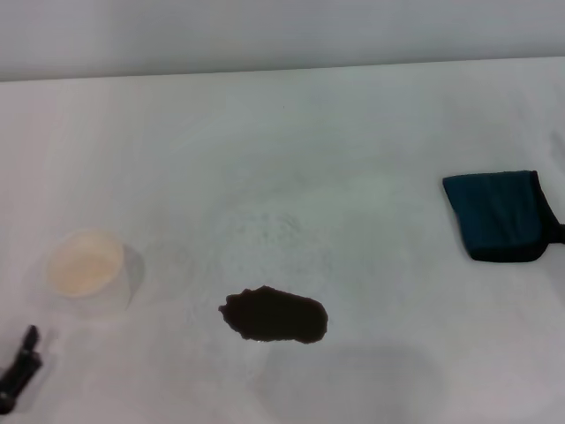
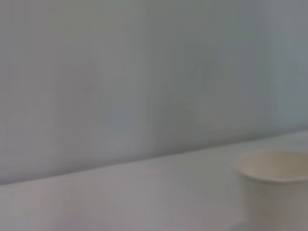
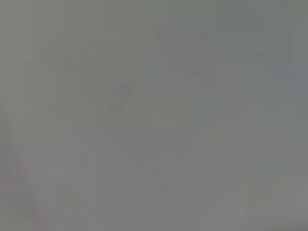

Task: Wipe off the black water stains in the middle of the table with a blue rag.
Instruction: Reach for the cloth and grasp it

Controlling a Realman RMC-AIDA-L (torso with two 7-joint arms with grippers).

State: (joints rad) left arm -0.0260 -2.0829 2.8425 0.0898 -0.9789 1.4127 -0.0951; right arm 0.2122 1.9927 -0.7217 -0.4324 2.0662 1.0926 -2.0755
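Rag (image 1: 499, 215) at right edge looks soft and limp, so you pinch its near hem; left gripper (image 1: 19, 369) lower left, jaw state unclear.

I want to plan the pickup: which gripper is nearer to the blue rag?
The right gripper. The left gripper sits at the table's near left corner, across from the blue rag at the right edge.
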